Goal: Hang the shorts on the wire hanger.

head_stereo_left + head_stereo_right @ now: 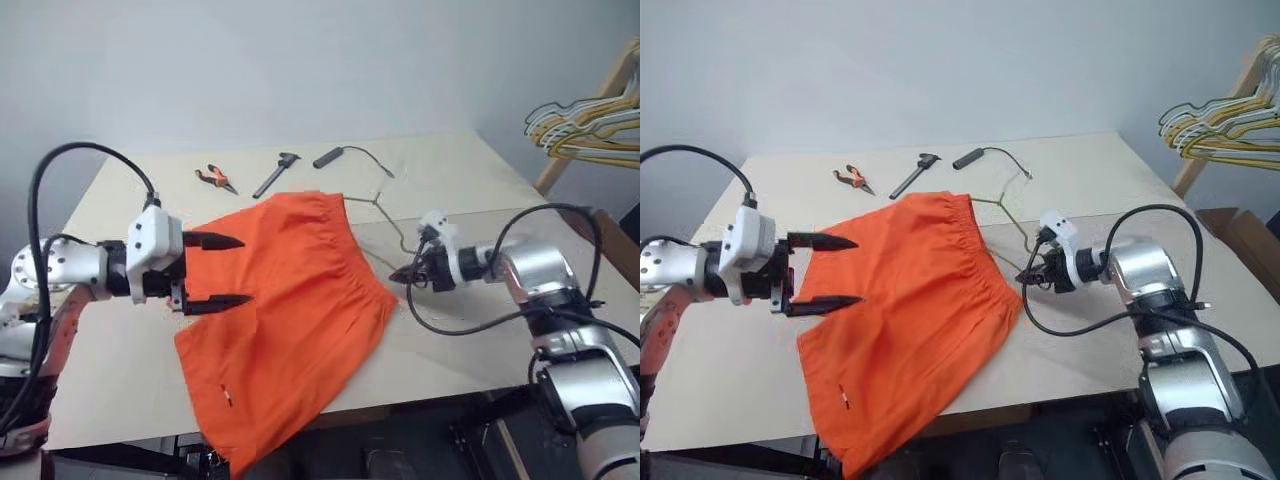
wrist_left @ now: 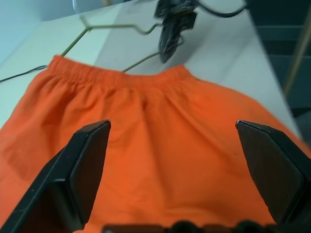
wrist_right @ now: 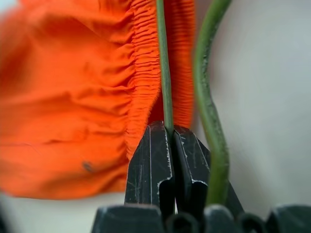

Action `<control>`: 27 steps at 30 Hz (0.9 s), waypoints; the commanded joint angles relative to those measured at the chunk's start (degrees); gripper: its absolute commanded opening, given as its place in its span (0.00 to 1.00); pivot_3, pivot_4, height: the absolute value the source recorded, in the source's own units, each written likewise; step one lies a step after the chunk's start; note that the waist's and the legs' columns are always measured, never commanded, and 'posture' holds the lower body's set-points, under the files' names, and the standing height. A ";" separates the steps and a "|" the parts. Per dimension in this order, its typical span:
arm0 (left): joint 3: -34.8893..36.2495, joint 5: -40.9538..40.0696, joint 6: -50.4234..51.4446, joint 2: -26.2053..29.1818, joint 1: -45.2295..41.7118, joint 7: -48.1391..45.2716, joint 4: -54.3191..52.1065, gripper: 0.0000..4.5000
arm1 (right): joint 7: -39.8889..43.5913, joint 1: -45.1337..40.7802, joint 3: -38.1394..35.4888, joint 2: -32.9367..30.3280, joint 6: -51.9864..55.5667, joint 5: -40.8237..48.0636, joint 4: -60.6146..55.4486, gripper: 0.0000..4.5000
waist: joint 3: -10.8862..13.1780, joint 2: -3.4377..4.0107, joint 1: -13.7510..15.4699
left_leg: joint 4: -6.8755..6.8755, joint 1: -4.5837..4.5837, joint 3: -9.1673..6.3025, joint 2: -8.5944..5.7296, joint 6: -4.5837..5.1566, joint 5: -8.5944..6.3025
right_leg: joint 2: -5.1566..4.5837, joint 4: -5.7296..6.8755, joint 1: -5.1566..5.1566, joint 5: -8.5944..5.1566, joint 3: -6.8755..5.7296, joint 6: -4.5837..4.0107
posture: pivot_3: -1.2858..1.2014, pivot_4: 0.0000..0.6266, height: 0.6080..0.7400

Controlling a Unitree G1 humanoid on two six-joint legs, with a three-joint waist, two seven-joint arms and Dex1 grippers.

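Orange shorts (image 1: 905, 315) lie on the table (image 1: 1090, 180), near end overhanging. Left gripper (image 1: 825, 272) gapes over their left edge. Right gripper (image 1: 1025, 277) pinches the hanger (image 1: 1012, 215) beside the waistband.

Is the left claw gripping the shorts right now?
No. The left claw hangs wide open above the shorts, its two fingers spread apart with no fabric between them.
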 commanded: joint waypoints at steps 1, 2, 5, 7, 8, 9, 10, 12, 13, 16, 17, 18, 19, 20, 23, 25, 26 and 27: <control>-0.92 4.11 -4.48 0.15 -7.57 1.01 6.35 1.00 | -1.79 0.40 -0.37 -2.60 -7.46 -2.61 -12.57 0.00 | 0.00 0.00 -0.26 | 0.03 -0.12 0.02 -0.02 -0.03 0.02 | 0.00 0.01 -0.14 0.00 0.01 0.00 | 0.49 0.08 1.00; -1.34 4.93 -5.61 0.31 -9.68 0.46 8.45 1.00 | -1.98 0.50 -0.29 -2.94 -8.47 -2.93 -14.77 0.00 | 0.00 -0.01 -0.44 | 0.04 -0.19 0.02 -0.04 -0.05 0.04 | -0.01 0.03 -0.20 0.01 0.01 0.00 | 0.49 0.07 1.00; -2.97 7.49 -10.33 0.72 -17.74 -2.40 15.92 1.00 | -1.89 -0.48 0.22 -2.89 -8.29 -2.64 -21.96 0.00 | -0.02 -0.03 -1.42 | 0.09 -0.36 0.04 -0.04 -0.14 0.09 | 0.01 0.06 -0.39 0.04 0.01 -0.04 | 0.48 0.06 1.00; -4.32 9.19 -13.71 0.47 -22.19 -4.39 20.41 1.00 | -1.77 -1.15 1.59 -2.80 -7.87 -3.20 -25.20 0.00 | -0.03 -0.04 -2.15 | 0.09 -0.40 0.04 -0.04 -0.15 0.10 | 0.01 0.07 -0.42 0.04 0.00 -0.04 | 0.48 0.06 1.00; -4.81 9.77 -15.02 0.25 -23.65 -5.22 22.11 1.00 | -1.70 -1.31 2.27 -2.87 -7.89 -3.61 -26.09 0.00 | -0.03 -0.05 -2.50 | 0.10 -0.40 0.04 -0.04 -0.15 0.10 | 0.01 0.09 -0.42 0.04 0.00 -0.04 | 0.47 0.05 1.00; -5.52 10.48 -16.46 -0.07 -25.60 -6.22 24.23 1.00 | -1.29 -1.50 3.18 -3.00 -7.90 -3.84 -27.26 0.00 | -0.03 -0.05 -2.89 | 0.11 -0.40 0.04 -0.04 -0.15 0.10 | 0.00 0.09 -0.41 0.04 0.00 -0.04 | 0.47 0.05 1.00; -6.87 11.70 -18.48 -0.30 -27.81 -8.07 27.02 1.00 | -0.91 -2.03 4.17 -2.95 -7.45 -3.96 -28.37 0.00 | -0.04 -0.06 -3.30 | 0.12 -0.40 0.04 -0.04 -0.14 0.10 | -0.01 0.10 -0.40 0.04 0.00 -0.03 | 0.47 0.04 1.00; -8.73 13.49 -21.68 -0.63 -30.62 -10.82 31.07 1.00 | -0.59 -2.76 5.27 -2.87 -6.84 -4.01 -29.43 0.00 | -0.05 -0.07 -3.56 | 0.22 -0.41 0.04 -0.04 -0.14 0.10 | 0.00 0.09 -0.39 0.05 0.00 -0.02 | 0.47 0.03 1.00; -10.00 14.73 -23.95 -0.62 -31.65 -12.71 33.05 1.00 | -0.48 -3.17 5.71 -2.83 -6.79 -4.12 -29.52 0.00 | -0.06 -0.08 -3.74 | 0.26 -0.42 0.04 -0.06 -0.13 0.10 | -0.01 0.10 -0.39 0.05 0.00 -0.02 | 0.47 0.03 1.00; -14.75 18.33 -28.31 -0.51 -33.95 -19.52 37.52 1.00 | 0.10 -4.39 7.02 -2.80 -7.08 -4.75 -29.29 0.00 | -0.07 -0.09 -4.72 | 0.28 -0.42 0.03 -0.06 -0.13 0.10 | 0.00 0.13 -0.38 0.06 0.01 0.00 | 0.47 0.02 1.00; -15.96 19.77 -29.58 -0.76 -34.52 -20.30 38.80 1.00 | 0.32 -4.66 7.27 -2.79 -7.22 -4.91 -29.18 0.00 | -0.07 -0.09 -4.87 | 0.28 -0.42 0.03 -0.06 -0.13 0.10 | 0.00 0.16 -0.39 0.06 0.00 0.00 | 0.47 0.02 1.00; -17.53 20.89 -31.33 -0.89 -35.03 -21.09 40.18 1.00 | 0.53 -4.96 7.44 -2.76 -7.17 -4.93 -29.04 0.00 | -0.07 -0.09 -5.00 | 0.28 -0.43 0.03 -0.06 -0.12 0.10 | 0.01 0.17 -0.39 0.06 0.00 0.00 | 0.47 0.01 1.00; -20.07 21.31 -33.17 -0.37 -35.20 -21.55 41.08 1.00 | 0.90 -5.28 7.63 -2.88 -7.00 -4.82 -29.04 0.00 | -0.07 -0.10 -5.13 | 0.28 -0.43 0.03 -0.06 -0.12 0.10 | 0.01 0.17 -0.40 0.06 0.00 0.00 | 0.47 0.01 1.00; -21.85 21.34 -34.57 -0.02 -35.34 -21.89 41.82 1.00 | 1.15 -5.53 7.77 -2.98 -6.78 -4.67 -29.07 0.00 | -0.08 -0.10 -5.20 | 0.28 -0.43 0.02 -0.05 -0.12 0.10 | 0.02 0.17 -0.40 0.06 0.00 0.00 | 0.47 0.01 1.00; -22.75 23.93 -36.14 -2.02 -36.16 -20.83 44.78 0.96 | 1.69 -5.70 7.63 -3.16 -6.42 -4.30 -29.52 0.00 | -0.08 -0.11 -5.70 | 0.29 -0.46 0.02 -0.04 -0.12 0.10 | 0.02 0.28 -0.42 0.06 0.01 0.00 | 0.47 0.01 1.00; -22.47 25.23 -36.80 -3.31 -36.54 -19.45 46.32 0.86 | 2.00 -5.66 7.38 -3.25 -6.06 -3.94 -30.03 0.00 | -0.08 -0.12 -5.94 | 0.40 -0.52 0.02 -0.04 -0.10 0.09 | 0.00 0.58 -0.49 0.06 0.00 0.01 | 0.47 0.01 1.00; -22.04 25.32 -36.67 -3.90 -36.50 -19.09 46.62 0.80 | 2.12 -5.59 7.19 -3.35 -5.78 -3.70 -30.40 0.00 | -0.09 -0.12 -6.03 | 0.48 -0.55 0.01 -0.04 -0.09 0.09 | 0.01 0.62 -0.49 0.06 -0.02 0.01 | 0.46 0.01 1.00; -21.63 25.17 -36.43 -4.36 -36.41 -18.75 46.71 0.73 | 2.18 -5.55 7.01 -3.40 -5.46 -3.50 -30.67 0.00 | -0.09 -0.12 -6.18 | 0.49 -0.57 0.00 -0.04 -0.08 0.08 | 0.00 0.62 -0.49 0.06 -0.02 0.01 | 0.46 0.01 1.00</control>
